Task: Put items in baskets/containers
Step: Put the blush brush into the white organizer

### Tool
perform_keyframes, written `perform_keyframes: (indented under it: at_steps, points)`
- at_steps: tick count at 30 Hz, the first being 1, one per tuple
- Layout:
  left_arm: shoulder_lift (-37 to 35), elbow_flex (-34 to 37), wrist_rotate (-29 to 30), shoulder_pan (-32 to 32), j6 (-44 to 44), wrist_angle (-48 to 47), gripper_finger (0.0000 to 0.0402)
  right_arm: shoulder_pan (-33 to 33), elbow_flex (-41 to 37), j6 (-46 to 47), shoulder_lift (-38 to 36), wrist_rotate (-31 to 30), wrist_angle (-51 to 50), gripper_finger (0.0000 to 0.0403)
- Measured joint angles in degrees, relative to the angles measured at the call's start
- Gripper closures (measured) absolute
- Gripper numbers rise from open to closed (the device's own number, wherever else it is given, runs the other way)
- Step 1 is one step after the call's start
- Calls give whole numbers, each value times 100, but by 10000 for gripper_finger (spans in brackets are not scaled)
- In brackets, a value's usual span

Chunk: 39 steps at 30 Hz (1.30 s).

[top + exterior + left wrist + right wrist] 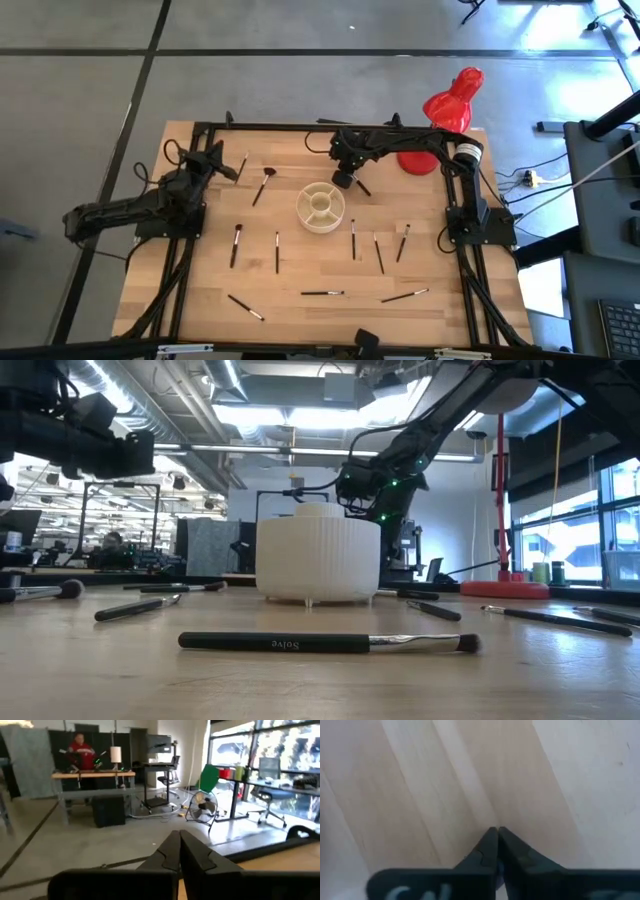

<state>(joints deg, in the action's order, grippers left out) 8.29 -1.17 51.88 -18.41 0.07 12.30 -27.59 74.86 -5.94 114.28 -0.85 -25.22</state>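
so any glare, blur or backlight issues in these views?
Low view: ceiling lights and windows glare; the container is backlit, the nearest brush sharp. Right wrist view: right gripper close over soft-focus wood. Left wrist view: left gripper dark against bright windows.

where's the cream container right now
In the high view the cream container sits at the table's middle, slightly toward the far edge, just below-left of the right gripper.

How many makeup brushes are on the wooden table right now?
11 thin dark makeup brushes: two near the left arm, two left of the round cream container, three right of it, three along the front, one at the right gripper. Others may be hidden.
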Motion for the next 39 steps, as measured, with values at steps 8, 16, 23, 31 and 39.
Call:
perform_keyframes:
  at_steps: [8, 16, 23, 31, 39]
  points:
    - [230, 0, -655, -570, -325, -426, 400, -108, -41, -78, -164, 76, 1268, 399]
    - [600, 0, 265, -1311, -500, -239, 400, -184, -39, -639, -680, -353, 2684, 401]
    - [857, 70, -1454, -1943, -167, -417, 400, 189, -177, -649, -916, 616, 3845, 401]
    - [1143, 70, -2536, -2037, 180, 75, 400, 1134, -1129, -720, -1147, -650, 6084, 402]
    - [1191, 70, -3334, -2033, -196, -469, 400, 1693, -1752, -1265, -1730, -1153, 7567, 402]
